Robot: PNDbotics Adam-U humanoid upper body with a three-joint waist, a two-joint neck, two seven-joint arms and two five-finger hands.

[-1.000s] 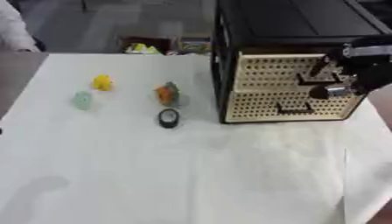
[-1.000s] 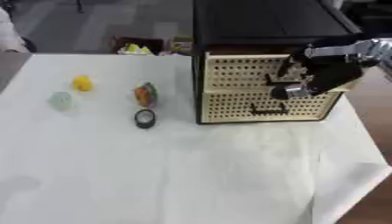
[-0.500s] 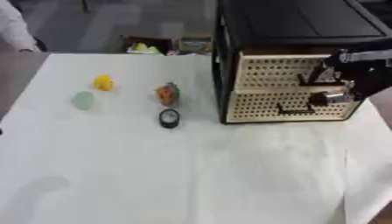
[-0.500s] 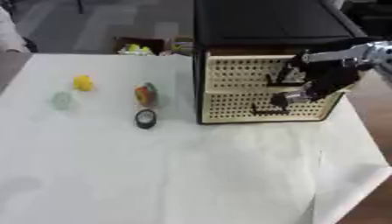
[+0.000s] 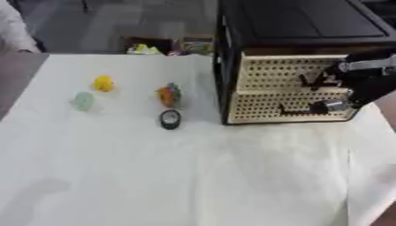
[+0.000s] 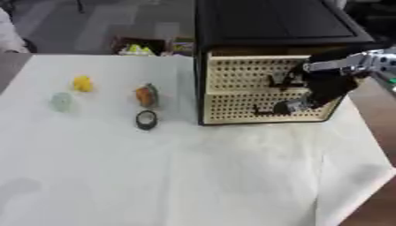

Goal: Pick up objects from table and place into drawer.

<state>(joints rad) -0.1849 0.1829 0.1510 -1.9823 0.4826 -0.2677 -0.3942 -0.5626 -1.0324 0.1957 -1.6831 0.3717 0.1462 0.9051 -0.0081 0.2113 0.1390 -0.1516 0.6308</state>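
Note:
A black cabinet with two beige perforated drawer fronts stands at the back right of the white-covered table. Both drawers look closed. My right hand comes in from the right and reaches to the upper drawer's dark handle, with one finger lower, in front of the lower drawer; its grip is too blurred to read. To the cabinet's left lie a yellow object, a pale green object, an orange and green object and a small black ring. My left hand shows in neither view.
Behind the table's far edge sits an open box with colourful things in it. The white cloth ends at the lower right, where bare brown table shows beside the cabinet.
My right hand has dipped slightly in front of the drawers. The objects on the cloth lie where they were.

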